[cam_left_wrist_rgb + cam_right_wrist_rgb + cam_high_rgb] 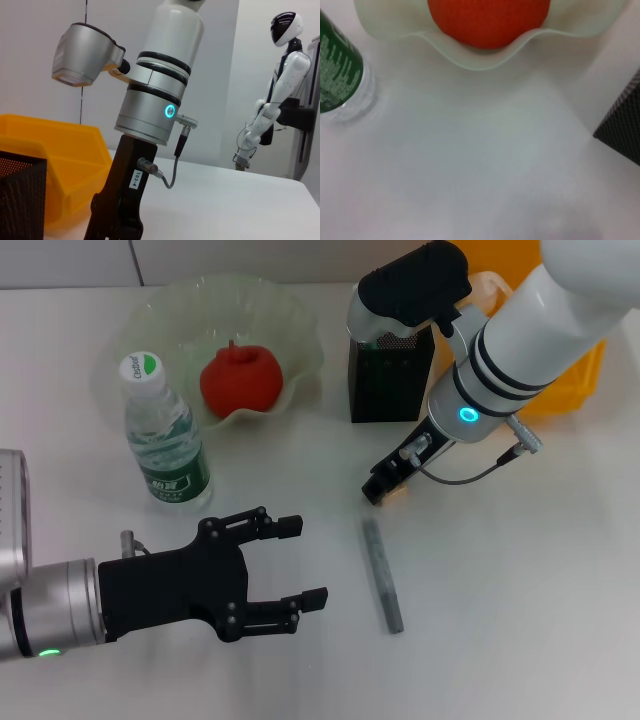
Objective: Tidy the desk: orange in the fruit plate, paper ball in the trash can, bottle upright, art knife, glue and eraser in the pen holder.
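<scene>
Already the orange [241,379] sits in the plate [300,325], and the bottle [165,439] stands upright beside it. Down at the table in front of the holder [385,380], the right gripper [378,487] hides its fingers; I cannot tell their state. Nearby lies the glue [383,573]. Lower left, the left gripper [300,564] hovers spread, empty.
</scene>
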Controlling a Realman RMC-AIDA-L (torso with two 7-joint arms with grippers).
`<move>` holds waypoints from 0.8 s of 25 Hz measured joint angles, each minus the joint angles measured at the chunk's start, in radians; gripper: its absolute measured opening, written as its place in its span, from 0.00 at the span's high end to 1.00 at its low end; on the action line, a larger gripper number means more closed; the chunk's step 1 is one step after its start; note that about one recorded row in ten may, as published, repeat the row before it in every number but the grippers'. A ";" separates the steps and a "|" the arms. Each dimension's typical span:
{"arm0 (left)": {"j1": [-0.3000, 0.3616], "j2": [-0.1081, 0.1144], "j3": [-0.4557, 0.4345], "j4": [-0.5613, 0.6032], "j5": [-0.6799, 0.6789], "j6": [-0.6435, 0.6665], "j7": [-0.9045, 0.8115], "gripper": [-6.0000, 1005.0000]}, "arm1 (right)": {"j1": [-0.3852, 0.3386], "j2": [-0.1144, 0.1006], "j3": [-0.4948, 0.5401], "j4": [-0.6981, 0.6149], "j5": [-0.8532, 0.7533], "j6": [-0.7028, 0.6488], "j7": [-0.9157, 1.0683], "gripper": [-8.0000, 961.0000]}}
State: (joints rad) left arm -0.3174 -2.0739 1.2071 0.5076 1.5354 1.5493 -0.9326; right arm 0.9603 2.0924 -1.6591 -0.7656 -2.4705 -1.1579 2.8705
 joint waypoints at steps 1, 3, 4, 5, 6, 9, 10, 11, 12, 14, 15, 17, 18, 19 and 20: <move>0.000 0.000 0.000 0.000 0.000 -0.002 0.000 0.19 | 0.000 0.000 0.000 0.001 0.000 0.000 0.000 0.44; 0.000 0.000 0.000 0.000 0.000 -0.003 0.001 0.19 | 0.000 0.000 0.000 0.003 0.000 0.000 0.000 0.46; 0.000 0.000 0.000 0.000 0.000 -0.003 0.001 0.19 | 0.000 0.000 0.000 0.003 0.000 0.001 0.000 0.47; 0.000 0.000 0.000 0.000 0.000 -0.003 0.001 0.19 | 0.000 0.000 0.000 0.004 0.000 0.001 0.000 0.48; 0.000 0.000 0.000 0.000 0.000 -0.003 0.001 0.19 | -0.007 0.000 0.001 -0.012 0.000 -0.002 0.000 0.49; 0.000 0.000 0.000 0.000 -0.002 -0.004 0.002 0.19 | -0.027 -0.001 0.006 -0.065 0.000 -0.015 0.000 0.54; 0.001 0.000 0.000 0.000 -0.002 -0.004 0.002 0.19 | -0.045 -0.004 0.011 -0.107 0.000 -0.030 0.000 0.55; 0.001 0.000 0.000 0.000 -0.002 -0.003 0.002 0.19 | -0.095 -0.007 0.041 -0.231 -0.008 -0.077 0.001 0.57; 0.001 0.000 0.000 0.000 -0.002 -0.003 0.002 0.19 | -0.095 -0.007 0.041 -0.231 -0.008 -0.077 0.001 0.57; 0.000 0.000 0.000 0.000 -0.002 -0.003 0.002 0.19 | -0.141 -0.009 0.092 -0.364 -0.025 -0.128 -0.001 0.56; 0.000 0.000 0.000 0.000 -0.002 -0.002 0.002 0.19 | -0.165 -0.010 0.124 -0.436 -0.036 -0.151 -0.005 0.56; -0.002 0.000 0.000 0.000 -0.002 0.000 0.002 0.19 | -0.205 -0.011 0.190 -0.558 -0.052 -0.171 -0.028 0.55; -0.003 0.000 0.000 0.000 -0.002 0.002 0.002 0.19 | -0.221 -0.012 0.231 -0.610 -0.057 -0.171 -0.051 0.54; -0.003 0.000 0.000 0.000 -0.002 0.002 0.002 0.19 | -0.232 -0.011 0.270 -0.645 -0.056 -0.168 -0.082 0.54; -0.003 0.000 0.000 0.000 -0.002 0.002 0.002 0.19 | -0.238 -0.011 0.304 -0.664 -0.054 -0.158 -0.111 0.54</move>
State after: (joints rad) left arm -0.3208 -2.0739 1.2072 0.5078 1.5338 1.5514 -0.9310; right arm 0.7227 2.0811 -1.3550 -1.4295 -2.5250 -1.3161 2.7597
